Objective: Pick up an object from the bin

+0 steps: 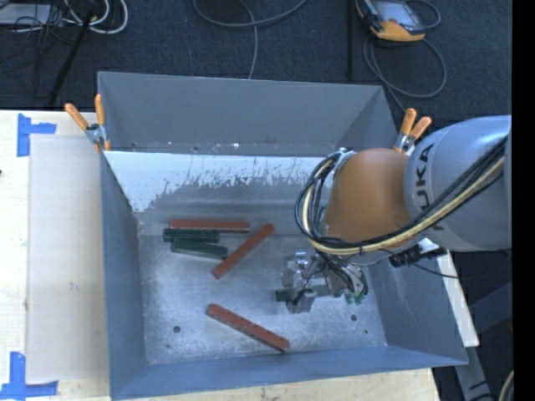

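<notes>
The arm's pincer, open or closed one cannot tell, hangs low in the bin to the right of a diagonal brown stick and a flat brown stick near the front wall, where a clean pick likely means straddling a stick's narrow width.

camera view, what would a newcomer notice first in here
The grey arm with its orange cover reaches in from the right, its claw low over the floor of the grey bin, right of middle. To its left lie thin sticks: a red-brown one above dark green ones, a slanted brown one, and another red-brown stick alone near the front.
</notes>
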Controlling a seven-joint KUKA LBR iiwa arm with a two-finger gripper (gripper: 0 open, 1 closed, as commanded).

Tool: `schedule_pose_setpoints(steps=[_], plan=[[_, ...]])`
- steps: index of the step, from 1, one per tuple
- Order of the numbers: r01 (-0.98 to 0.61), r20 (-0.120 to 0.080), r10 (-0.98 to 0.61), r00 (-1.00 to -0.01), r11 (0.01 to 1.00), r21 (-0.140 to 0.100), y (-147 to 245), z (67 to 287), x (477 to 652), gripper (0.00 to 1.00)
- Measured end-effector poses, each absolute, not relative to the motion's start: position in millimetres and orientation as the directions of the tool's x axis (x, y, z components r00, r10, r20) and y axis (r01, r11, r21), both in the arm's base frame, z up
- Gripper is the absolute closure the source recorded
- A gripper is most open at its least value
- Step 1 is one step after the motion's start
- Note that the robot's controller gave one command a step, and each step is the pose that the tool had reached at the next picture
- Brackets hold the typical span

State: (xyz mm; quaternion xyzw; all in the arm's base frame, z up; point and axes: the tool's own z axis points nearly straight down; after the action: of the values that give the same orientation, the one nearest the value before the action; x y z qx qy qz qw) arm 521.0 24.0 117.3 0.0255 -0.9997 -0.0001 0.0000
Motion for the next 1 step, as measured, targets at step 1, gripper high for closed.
schedule_pose_setpoints(steps=[1], plan=[[-0.050, 0.000, -0.050, -0.999, 0.999, 0.000, 24.1, 125.7, 520.8, 1.00]])
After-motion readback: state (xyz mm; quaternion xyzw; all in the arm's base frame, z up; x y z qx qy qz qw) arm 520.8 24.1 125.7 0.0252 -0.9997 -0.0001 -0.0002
